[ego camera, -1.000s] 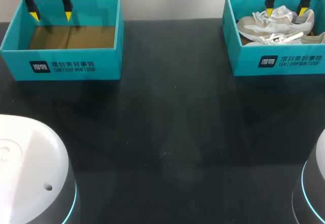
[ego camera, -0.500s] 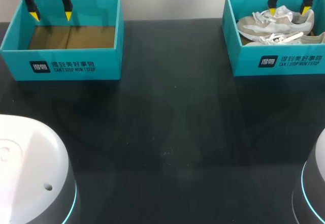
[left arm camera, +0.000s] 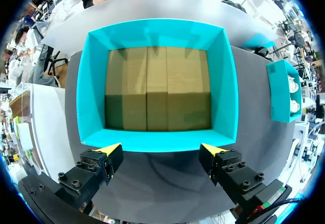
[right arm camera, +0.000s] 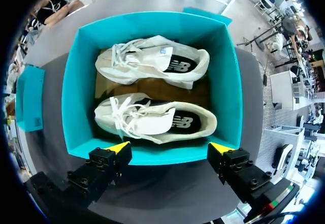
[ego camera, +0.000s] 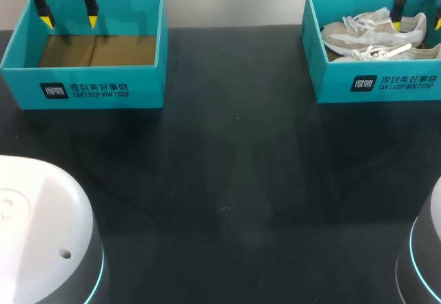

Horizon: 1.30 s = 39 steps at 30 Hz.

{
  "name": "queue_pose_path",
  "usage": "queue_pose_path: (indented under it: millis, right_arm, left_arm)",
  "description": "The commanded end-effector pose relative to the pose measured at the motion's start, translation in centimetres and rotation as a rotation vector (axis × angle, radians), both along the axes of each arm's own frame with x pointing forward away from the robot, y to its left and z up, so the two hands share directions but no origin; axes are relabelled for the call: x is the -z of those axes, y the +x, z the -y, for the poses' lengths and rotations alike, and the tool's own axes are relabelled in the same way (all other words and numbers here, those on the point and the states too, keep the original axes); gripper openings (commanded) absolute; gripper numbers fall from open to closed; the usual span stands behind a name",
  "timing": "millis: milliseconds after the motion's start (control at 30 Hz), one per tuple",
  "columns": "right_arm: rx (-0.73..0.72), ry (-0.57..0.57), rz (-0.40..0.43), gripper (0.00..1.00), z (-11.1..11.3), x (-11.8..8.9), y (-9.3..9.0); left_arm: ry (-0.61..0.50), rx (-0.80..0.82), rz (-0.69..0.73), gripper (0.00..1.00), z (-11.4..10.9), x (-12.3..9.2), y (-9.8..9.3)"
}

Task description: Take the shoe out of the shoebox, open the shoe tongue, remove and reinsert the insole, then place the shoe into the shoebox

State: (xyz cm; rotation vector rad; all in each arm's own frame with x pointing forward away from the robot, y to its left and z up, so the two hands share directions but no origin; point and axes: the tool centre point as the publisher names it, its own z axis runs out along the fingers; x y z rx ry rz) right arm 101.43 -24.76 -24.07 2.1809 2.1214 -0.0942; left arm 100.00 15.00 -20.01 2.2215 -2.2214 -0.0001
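Two beige-and-white laced shoes lie side by side in the teal shoebox (ego camera: 375,83) at the table's far right; one shoe (ego camera: 368,32) is behind the other (ego camera: 386,51). My right gripper (ego camera: 417,23) hangs open above this box, over its right part, holding nothing. In the right wrist view the shoebox (right arm camera: 76,82) lies ahead of the open right gripper (right arm camera: 169,148), with one shoe (right arm camera: 152,120) nearer the fingers and the second shoe (right arm camera: 152,61) beyond it. My left gripper (ego camera: 69,21) stands open and holds nothing above the other box.
A second teal box (ego camera: 83,90) at the far left holds only its brown cardboard floor; in the left wrist view this box (left arm camera: 91,92) lies ahead of the open left gripper (left arm camera: 161,149). The black table (ego camera: 227,180) spreads between and in front of the boxes.
My right gripper has shifted to the right above the shoebox. The left gripper, shoes and boxes have not moved.
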Motion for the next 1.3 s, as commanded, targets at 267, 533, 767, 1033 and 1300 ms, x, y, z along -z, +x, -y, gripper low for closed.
queue_pose_path:
  millis: [267, 533, 767, 1033, 1300]
  right_arm:
    - [0.007, -0.015, -0.017, 0.59, 3.9, 2.3, 0.7]
    - [0.022, -0.030, -0.023, 0.56, 5.7, 3.7, 1.2]
    - [0.032, -0.025, -0.026, 0.88, 6.6, 4.6, 1.1]
    - [0.032, -0.028, -0.032, 0.96, 7.4, 6.0, 1.1]
    - [0.030, -0.018, -0.041, 0.96, 7.9, 7.2, 1.0]
  left_arm:
    - [0.000, 0.000, 0.000, 1.00, 0.0, 0.0, 0.0]
    - [0.000, 0.000, 0.000, 1.00, 0.0, 0.0, 0.0]
    - [0.000, 0.000, 0.000, 1.00, 0.0, 0.0, 0.0]
    - [0.000, 0.000, 0.000, 1.00, 0.0, 0.0, 0.0]
    - [0.000, 0.000, 0.000, 1.00, 0.0, 0.0, 0.0]
